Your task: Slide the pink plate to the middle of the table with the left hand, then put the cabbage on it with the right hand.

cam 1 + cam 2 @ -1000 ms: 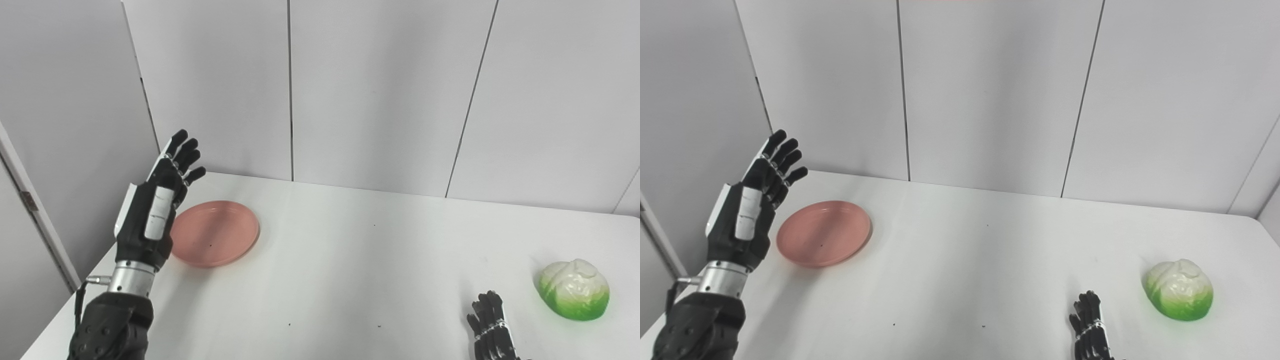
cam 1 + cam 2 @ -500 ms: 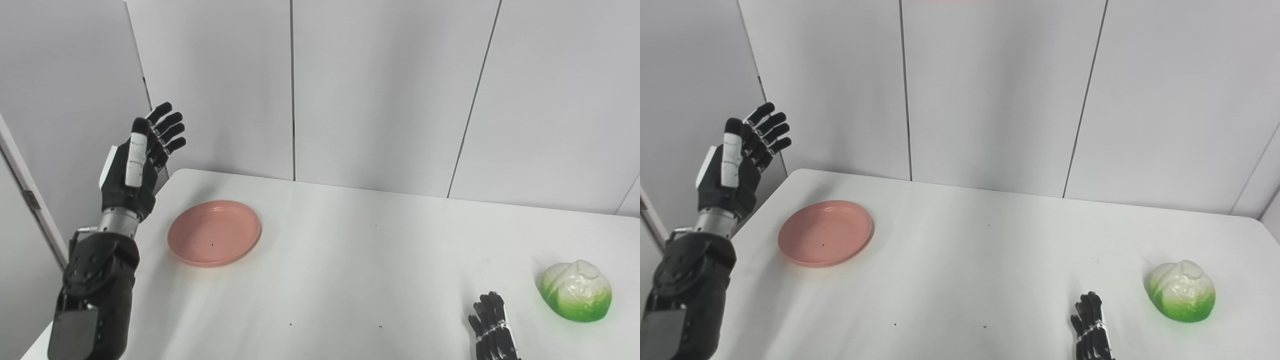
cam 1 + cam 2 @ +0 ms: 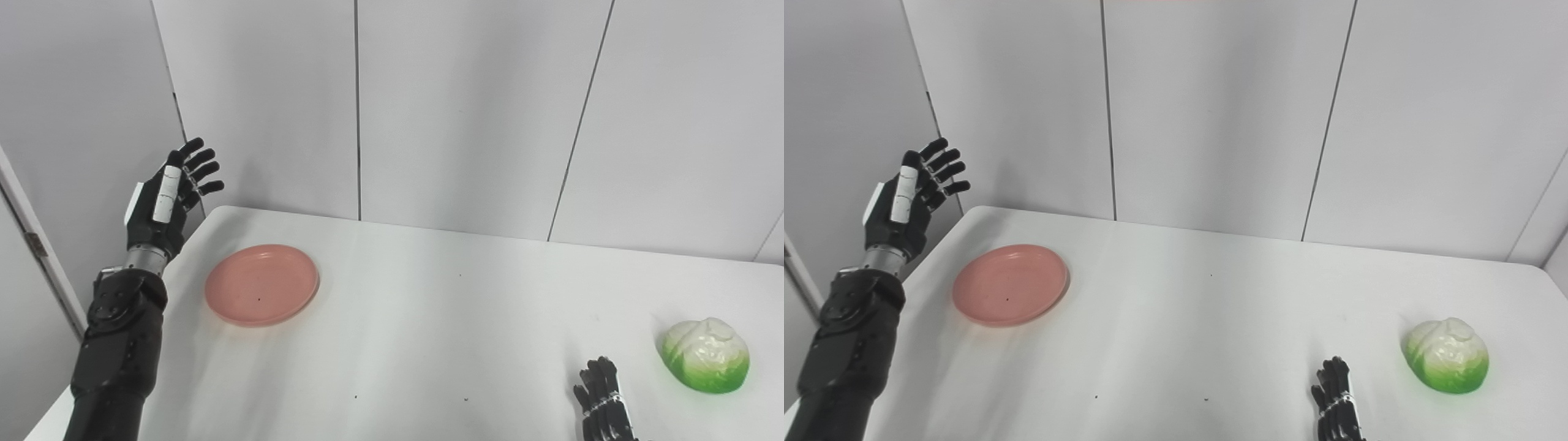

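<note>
left robot hand (image 3: 160, 205) hovering raised, fingers spread, holding nothing, just left of and above pink plate (image 3: 262, 285); plate lying right of and below it. cabbage (image 3: 705, 363) far right of plate, near right robot hand (image 3: 603, 409), grip unclear.

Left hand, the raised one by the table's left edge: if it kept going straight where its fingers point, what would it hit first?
Probably the grey wall panel. The left hand is open, its fingers aimed up and away, passing above the pink plate rather than towards it. Depth is unclear.
</note>
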Motion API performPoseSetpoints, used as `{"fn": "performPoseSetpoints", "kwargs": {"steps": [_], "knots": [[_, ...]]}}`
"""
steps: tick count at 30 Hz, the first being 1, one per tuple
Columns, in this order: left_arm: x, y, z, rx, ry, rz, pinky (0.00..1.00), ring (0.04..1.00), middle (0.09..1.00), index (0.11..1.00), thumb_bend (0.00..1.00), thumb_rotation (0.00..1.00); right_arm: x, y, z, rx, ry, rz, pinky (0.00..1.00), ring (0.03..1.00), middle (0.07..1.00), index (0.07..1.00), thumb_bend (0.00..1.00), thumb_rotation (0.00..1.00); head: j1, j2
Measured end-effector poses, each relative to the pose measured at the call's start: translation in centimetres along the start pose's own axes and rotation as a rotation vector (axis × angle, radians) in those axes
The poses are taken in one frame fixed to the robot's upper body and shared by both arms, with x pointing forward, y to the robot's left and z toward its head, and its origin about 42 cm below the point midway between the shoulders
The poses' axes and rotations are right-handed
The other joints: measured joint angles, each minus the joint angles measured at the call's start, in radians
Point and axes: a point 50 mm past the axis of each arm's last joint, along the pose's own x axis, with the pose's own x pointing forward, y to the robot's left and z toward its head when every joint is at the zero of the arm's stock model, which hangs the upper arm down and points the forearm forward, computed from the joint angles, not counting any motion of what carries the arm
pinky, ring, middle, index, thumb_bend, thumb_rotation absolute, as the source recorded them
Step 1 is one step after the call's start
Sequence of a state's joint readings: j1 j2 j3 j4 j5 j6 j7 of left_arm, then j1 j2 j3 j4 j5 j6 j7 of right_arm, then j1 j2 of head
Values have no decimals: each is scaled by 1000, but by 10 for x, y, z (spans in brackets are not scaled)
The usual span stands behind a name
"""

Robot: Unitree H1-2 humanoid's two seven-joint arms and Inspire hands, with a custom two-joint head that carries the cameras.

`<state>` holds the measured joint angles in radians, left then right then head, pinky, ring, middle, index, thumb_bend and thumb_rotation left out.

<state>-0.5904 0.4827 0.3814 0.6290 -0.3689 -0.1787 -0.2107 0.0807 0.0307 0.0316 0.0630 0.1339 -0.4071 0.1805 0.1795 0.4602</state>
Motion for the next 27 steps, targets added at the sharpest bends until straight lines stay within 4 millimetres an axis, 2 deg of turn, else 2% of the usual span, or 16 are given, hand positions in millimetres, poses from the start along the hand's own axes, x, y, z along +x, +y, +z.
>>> {"fn": "performPoseSetpoints", "kwargs": {"steps": [5, 11, 19, 27], "knots": [[4, 12, -21, 4, 51, 15, 645, 800, 808, 800, 965, 768, -1, 0, 0, 0, -1, 0, 1000, 1000, 1000, 1000, 917, 1000, -5, 3], [-3, 21, -52, 5, 131, 29, 655, 803, 814, 819, 936, 787, -1, 0, 1, -1, -1, -2, 1000, 1000, 1000, 1000, 914, 1000, -8, 5], [-14, 26, -74, -4, 190, 76, 677, 776, 790, 809, 940, 739, -2, 0, 1, -4, -1, -2, 1000, 1000, 1000, 997, 916, 1000, -22, 15], [-26, 25, -92, -29, 251, 107, 683, 779, 770, 775, 887, 734, -4, 0, 3, -10, 6, -3, 1000, 1000, 1000, 998, 914, 1000, -51, 37]]}}
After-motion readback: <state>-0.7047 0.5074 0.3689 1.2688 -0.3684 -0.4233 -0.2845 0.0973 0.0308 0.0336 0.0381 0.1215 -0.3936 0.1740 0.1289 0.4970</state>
